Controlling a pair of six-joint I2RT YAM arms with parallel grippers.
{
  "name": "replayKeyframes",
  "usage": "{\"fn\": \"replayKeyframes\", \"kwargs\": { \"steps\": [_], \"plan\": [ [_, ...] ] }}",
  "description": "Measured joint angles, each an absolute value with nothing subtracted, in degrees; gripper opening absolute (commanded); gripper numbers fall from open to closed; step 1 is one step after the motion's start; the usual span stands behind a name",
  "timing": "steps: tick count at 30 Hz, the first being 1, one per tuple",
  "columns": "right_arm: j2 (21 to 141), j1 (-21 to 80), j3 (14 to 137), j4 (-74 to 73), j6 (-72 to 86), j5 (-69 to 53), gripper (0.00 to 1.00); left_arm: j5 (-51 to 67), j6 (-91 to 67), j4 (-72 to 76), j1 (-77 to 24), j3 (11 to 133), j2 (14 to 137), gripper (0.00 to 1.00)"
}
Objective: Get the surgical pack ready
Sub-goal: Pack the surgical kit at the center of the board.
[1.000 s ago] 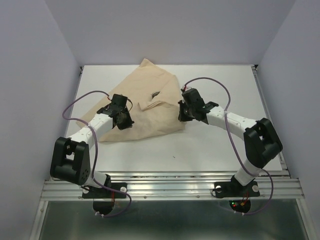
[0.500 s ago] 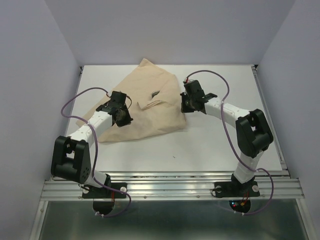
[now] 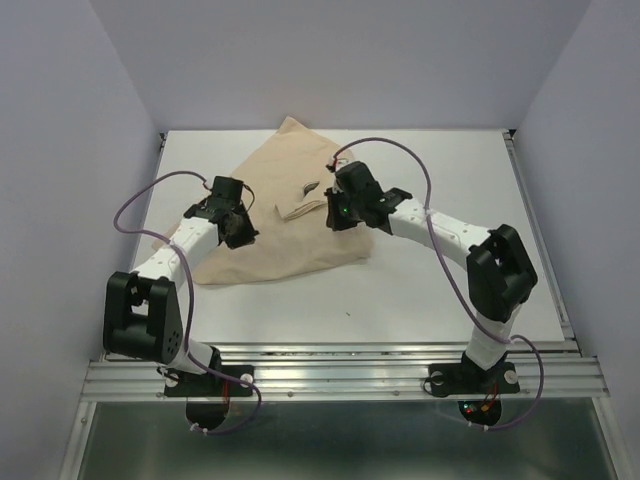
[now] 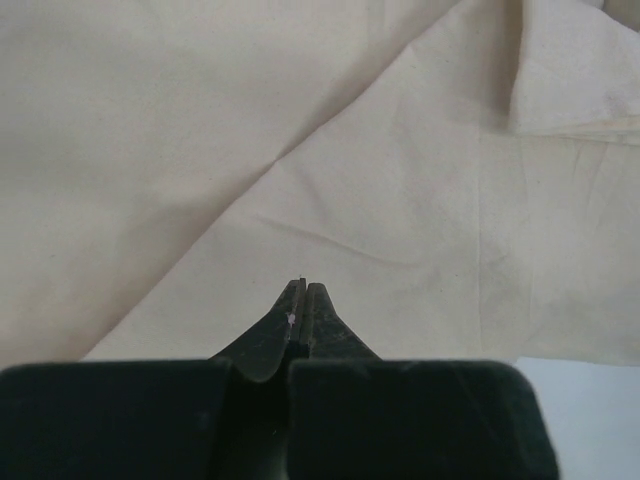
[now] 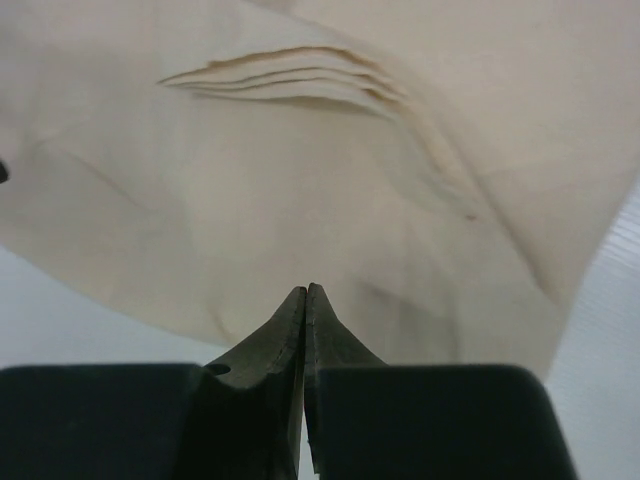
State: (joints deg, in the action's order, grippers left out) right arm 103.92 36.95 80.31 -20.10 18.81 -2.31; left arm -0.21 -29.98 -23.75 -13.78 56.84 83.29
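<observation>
Cloth (image 3: 300, 250) lies rumpled | right hand (image 5: 305, 290) closed, empty, swung left | left hand (image 4: 303, 287) closed, empty, edged away

- The beige cloth (image 3: 290, 240) lies on the white table (image 3: 440, 290), in the far half and left of the middle.
- It is folded over on itself into a rough triangle: the tip points to the far edge, and the wide base faces the near side.
- Its surface is soft and creased, with a long diagonal fold running across the left part.
- Near the middle, a flap shows several stacked edges (image 5: 290, 75) in a shallow arc.
- Just beyond that flap, a small grey shape (image 3: 308, 186) shows at a gap in the folds; it is too small to identify.
</observation>
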Motion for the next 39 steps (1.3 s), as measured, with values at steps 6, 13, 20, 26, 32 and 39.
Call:
{"fn": "replayKeyframes", "kwargs": {
  "steps": [6, 13, 20, 26, 32, 39],
  "plan": [
    [108.77, 42.89, 85.67, -19.33, 18.83, -4.67, 0.05, 1.23, -29.85, -25.12, -11.03, 55.35, 80.60, 0.00],
    [118.04, 42.87, 92.99, -19.88, 18.92, -7.20, 0.04, 3.84, -32.18, -25.19, -11.11, 46.19, 77.87, 0.00],
    [123.55, 42.83, 99.61, -20.69, 19.14, -7.94, 0.04, 1.72, -34.11, -23.31, -9.89, 43.42, 80.38, 0.00],
    [128.62, 42.83, 104.73, -20.64, 19.33, -6.02, 0.04, 0.54, -34.28, -21.52, -9.56, 43.62, 83.50, 0.00],
    [135.26, 42.63, 114.06, -23.18, 19.16, -2.42, 0.04, 0.38, -34.33, -21.06, -9.56, 43.66, 83.50, 0.00],
    [141.38, 40.56, 127.74, -25.54, 19.29, -0.16, 0.04, 0.38, -34.30, -21.32, -9.56, 43.66, 81.03, 0.00]
  ]
}}
